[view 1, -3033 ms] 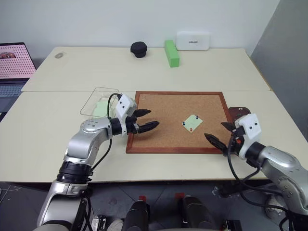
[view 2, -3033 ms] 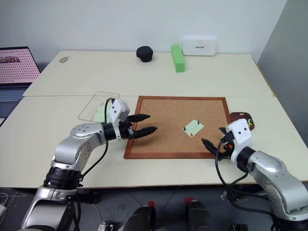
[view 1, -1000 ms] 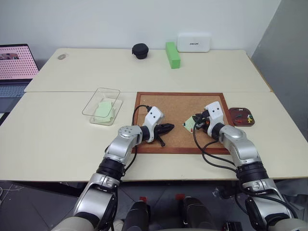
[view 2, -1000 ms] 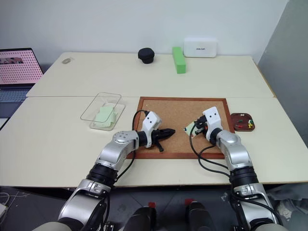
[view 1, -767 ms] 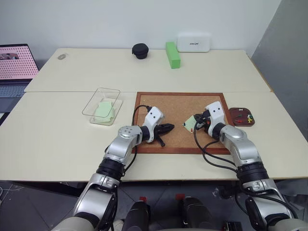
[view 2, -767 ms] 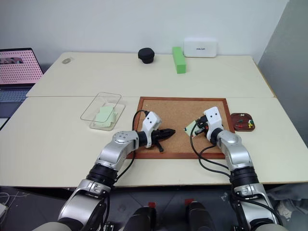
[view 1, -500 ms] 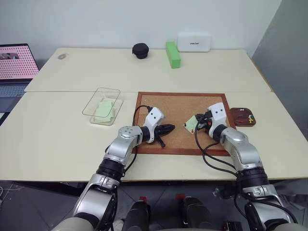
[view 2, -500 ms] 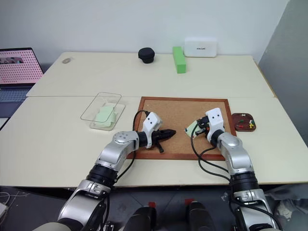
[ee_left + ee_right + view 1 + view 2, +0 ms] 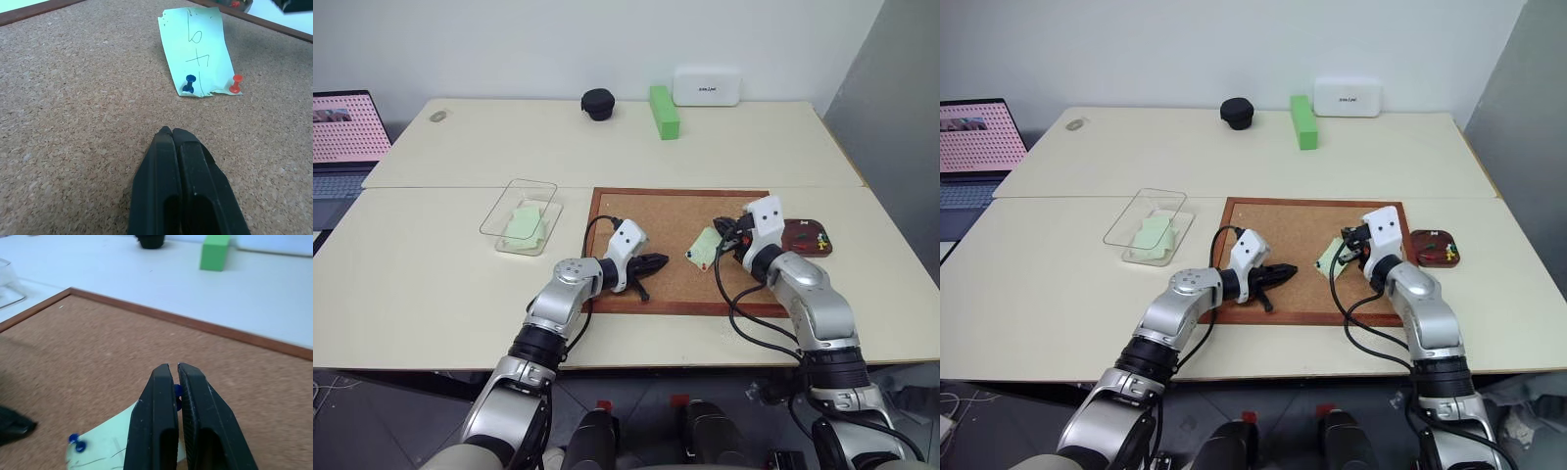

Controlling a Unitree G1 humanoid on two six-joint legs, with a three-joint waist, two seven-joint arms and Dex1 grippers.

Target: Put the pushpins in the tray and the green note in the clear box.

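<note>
The right gripper [image 9: 175,382] has lifted off the board [image 9: 646,211], fingers closed on 1 blue pin [image 9: 177,391]; 2 pins still hold the note [image 9: 198,51]; left fingers [image 9: 166,147] are closed, empty.

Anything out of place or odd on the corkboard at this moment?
The green note is pinned along one edge only, by a blue pushpin and a red pushpin; its far corner is ragged. The right gripper is shut on another blue pin.

Green note [image 9: 196,48] bears handwritten marks resembling "6" and "4"; small dark label on white case [image 9: 706,85], too tiny to read.
</note>
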